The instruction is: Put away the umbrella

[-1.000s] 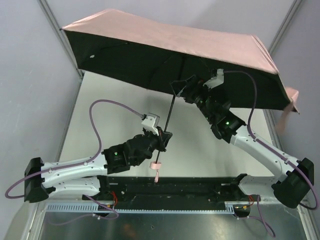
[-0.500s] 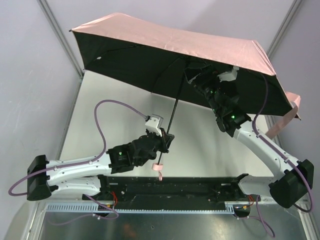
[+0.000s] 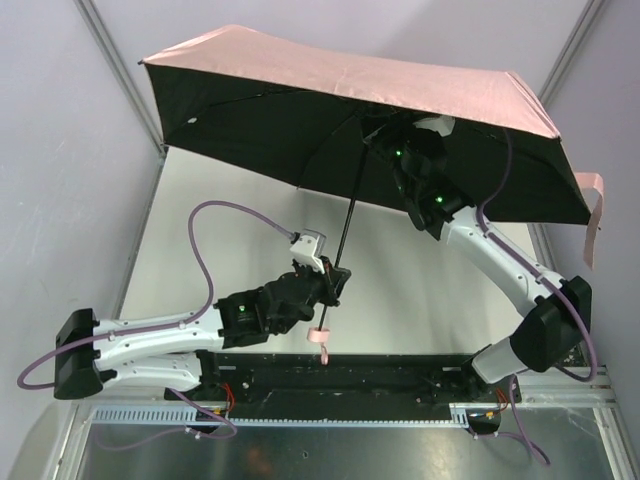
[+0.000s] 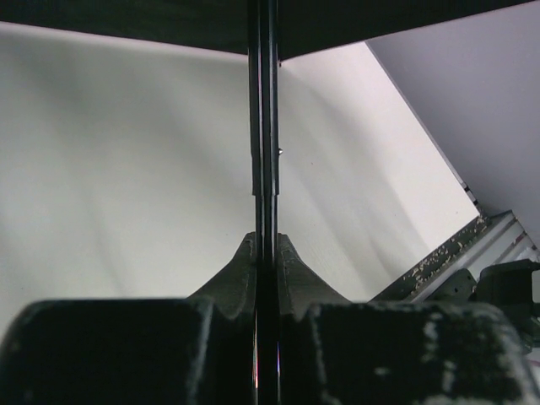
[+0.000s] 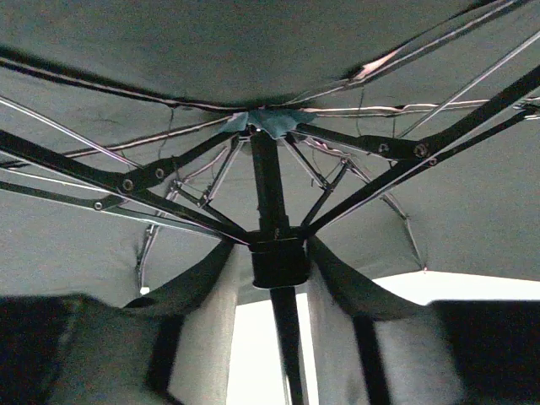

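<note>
Pale table (image 3: pixel 400 280) with a black rail (image 3: pixel 350 372) along its near edge

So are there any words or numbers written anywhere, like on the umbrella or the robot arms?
No, there is nothing to read.
The umbrella is plain pink on top and dark underneath, with no logo showing.
The left arm and right arm show only small green lights, no letters or numbers.
</note>
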Available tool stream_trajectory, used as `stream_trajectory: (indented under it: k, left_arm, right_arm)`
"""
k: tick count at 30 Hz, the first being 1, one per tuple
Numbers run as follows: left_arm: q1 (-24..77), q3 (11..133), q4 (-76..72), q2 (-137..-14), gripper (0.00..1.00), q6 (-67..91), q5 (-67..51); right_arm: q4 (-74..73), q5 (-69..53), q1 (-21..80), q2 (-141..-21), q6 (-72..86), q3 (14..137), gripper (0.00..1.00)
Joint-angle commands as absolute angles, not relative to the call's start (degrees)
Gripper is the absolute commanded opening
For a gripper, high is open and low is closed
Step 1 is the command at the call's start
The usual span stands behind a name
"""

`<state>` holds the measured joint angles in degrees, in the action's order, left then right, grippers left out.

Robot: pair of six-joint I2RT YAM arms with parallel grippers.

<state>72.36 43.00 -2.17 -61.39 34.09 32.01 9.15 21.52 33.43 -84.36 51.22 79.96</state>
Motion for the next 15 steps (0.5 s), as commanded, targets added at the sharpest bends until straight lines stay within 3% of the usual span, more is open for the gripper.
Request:
stream_trajectory:
  k: [1, 5, 7, 8, 12, 15]
  left_arm:
    - [73.42, 44.64, -4.05, -59.38, 0.0, 34.28, 33.31]
    - [73.43, 44.03, -3.97, -58.71, 0.0, 34.11, 33.79]
    - [73.44, 43.46, -3.96, -58.23, 0.0, 34.08, 34.4]
    - [73.46, 43.13, -3.91, -57.94, 0.0, 34.05, 34.82]
    - [73.42, 42.98, -3.56, -57.17, 0.0, 32.83, 37.74]
    - [72.88, 44.84, -3.52, -57.23, 0.0, 29.91, 40.64]
  right_arm:
    - [7.01, 25.95, 33.19, -86.27, 49.65, 85.31, 0.35]
    - [4.68, 28.48, 32.99, -86.77, 47.39, 86.97, 0.32]
    - [4.62, 27.16, 31.96, -86.86, 45.88, 87.35, 0.09]
    - [4.42, 24.87, 30.92, -87.16, 45.0, 87.88, 0.05]
    - [3.11, 6.37, 28.74, -86.56, 44.8, 88.67, 0.0]
    - [3.63, 0.6, 32.22, -82.92, 45.52, 84.07, 0.0]
